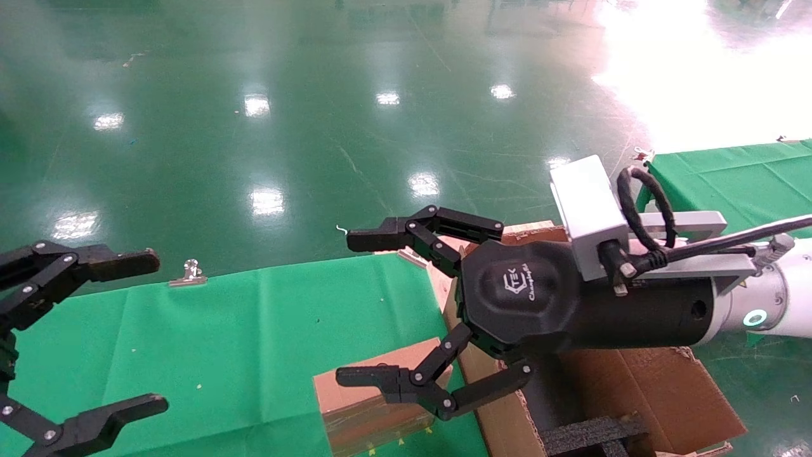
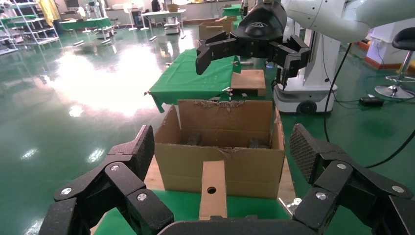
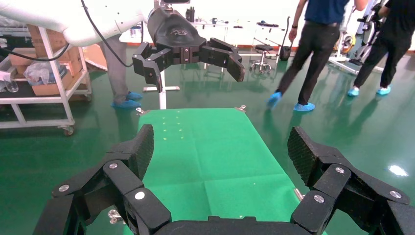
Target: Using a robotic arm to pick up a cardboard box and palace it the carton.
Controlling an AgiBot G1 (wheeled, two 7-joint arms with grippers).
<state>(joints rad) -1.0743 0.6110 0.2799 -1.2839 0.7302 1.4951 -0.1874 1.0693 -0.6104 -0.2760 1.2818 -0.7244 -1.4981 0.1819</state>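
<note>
The cardboard box stands on its edge on the green table, close to the carton; the left wrist view shows its narrow side with the round hole. The carton stands open at the table's right end, with ragged flaps and black foam inside; it also shows in the left wrist view. My right gripper on the white arm is open and empty, in the air above the box and the carton's left wall. My left gripper is open and empty over the table's left end.
A metal clip holds the cloth at the table's far edge. A second green table stands at the far right. The right wrist view shows people and a shelf cart beyond the table.
</note>
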